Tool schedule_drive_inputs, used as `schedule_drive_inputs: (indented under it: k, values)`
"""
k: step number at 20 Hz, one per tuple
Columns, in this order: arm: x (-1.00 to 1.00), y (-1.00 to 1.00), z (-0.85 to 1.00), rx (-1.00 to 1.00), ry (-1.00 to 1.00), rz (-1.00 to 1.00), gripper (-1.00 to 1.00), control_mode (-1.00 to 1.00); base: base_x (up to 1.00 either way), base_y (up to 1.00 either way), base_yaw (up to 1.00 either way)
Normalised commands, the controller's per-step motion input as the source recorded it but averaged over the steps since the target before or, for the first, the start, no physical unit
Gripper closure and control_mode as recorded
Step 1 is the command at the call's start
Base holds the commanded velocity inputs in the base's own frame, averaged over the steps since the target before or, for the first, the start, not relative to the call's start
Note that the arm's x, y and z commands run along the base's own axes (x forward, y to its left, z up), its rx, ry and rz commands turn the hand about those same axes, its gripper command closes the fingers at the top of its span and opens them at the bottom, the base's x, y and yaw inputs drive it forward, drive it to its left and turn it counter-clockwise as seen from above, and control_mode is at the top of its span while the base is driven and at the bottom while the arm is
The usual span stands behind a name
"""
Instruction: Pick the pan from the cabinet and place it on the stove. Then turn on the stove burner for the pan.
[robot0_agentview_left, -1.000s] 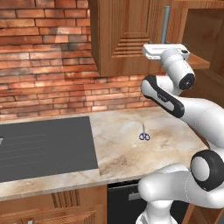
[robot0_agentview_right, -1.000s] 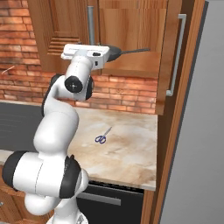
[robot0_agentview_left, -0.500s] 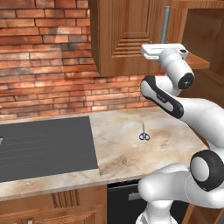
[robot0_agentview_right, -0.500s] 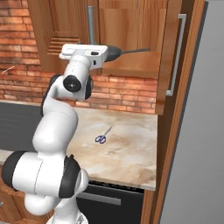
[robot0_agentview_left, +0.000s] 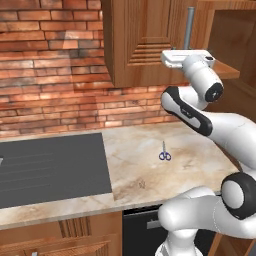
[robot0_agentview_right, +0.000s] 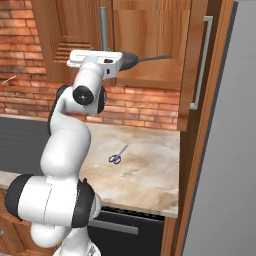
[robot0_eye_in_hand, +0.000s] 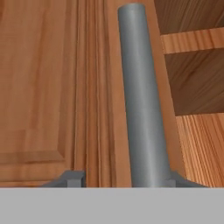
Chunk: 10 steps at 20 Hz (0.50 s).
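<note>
The cabinet door stands swung partly out, showing the shelf behind it. My gripper is up at the lower end of the door's grey bar handle. Its fingers stand apart on either side of the bar, open. From the right base view, the hand hides part of the dark pan, which rests on the shelf with its long handle pointing right. The stove top is a dark ridged panel at the counter's left end, far below the hand.
Blue-handled scissors lie on the marble counter. A second cabinet door with a bar handle hangs to the right, beside a tall grey appliance. A brick wall runs behind the counter.
</note>
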Motion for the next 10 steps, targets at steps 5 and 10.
schedule_drive_inputs:
  k: [5,10]
  values:
    - [0.0,-0.32,0.0,0.0,0.0,0.08,1.0,-1.0,0.0,0.0,0.0]
    - [0.0,-0.22,0.0,0.0,0.0,0.05,1.0,-1.0,0.0,0.0,0.0]
